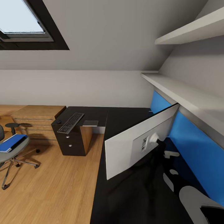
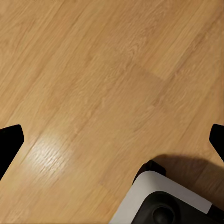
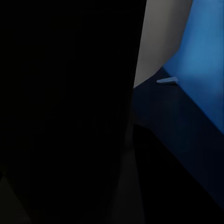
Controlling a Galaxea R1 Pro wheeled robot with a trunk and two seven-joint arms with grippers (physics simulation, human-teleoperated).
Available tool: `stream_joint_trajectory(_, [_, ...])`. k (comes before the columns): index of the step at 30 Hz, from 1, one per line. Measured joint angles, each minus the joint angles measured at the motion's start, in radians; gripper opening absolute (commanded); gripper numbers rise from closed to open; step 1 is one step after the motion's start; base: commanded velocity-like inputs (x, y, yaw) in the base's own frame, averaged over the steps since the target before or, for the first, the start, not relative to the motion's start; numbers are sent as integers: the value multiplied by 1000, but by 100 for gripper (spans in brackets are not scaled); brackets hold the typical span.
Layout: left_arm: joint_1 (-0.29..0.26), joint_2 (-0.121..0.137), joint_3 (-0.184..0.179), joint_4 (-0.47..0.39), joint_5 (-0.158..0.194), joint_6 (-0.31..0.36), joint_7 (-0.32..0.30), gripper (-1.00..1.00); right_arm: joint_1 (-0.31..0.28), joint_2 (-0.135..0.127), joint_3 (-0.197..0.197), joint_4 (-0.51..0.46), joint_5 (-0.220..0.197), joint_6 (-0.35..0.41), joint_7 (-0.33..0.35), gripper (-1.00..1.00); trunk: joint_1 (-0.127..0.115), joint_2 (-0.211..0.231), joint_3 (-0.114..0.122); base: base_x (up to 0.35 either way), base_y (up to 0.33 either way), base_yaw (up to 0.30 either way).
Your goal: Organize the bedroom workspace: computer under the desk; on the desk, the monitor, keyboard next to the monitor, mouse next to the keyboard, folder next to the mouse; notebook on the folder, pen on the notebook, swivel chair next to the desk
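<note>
Here the monitor (image 1: 140, 140) is held tilted over the near right of the desk (image 1: 124, 199), the keyboard (image 1: 71, 123) far left, well apart. The folder (image 1: 12, 142) lies on the swivel chair (image 1: 14, 152), unmoved. Left gripper (image 2: 112, 135) open; right gripper holding the monitor

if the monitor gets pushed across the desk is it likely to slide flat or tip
The monitor probably tips more readily than it slides: a wide, tall panel. It looks tilted because the right gripper holds it over the desk. Likely rigid, but top-heavy, so a push low down seems safer.
</note>
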Motion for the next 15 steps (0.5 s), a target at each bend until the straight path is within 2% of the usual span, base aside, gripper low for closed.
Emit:
stream_joint_trajectory(5, [0,0,0,0,0,0,0,100,0,0,0,1,-2,-1,1,-100,0,0,1,1,0,-90])
stream_joint_trajectory(15, [0,0,0,0,0,0,0,100,0,1,3,1,-4,1,0,-100,0,0,1,7,0,-6])
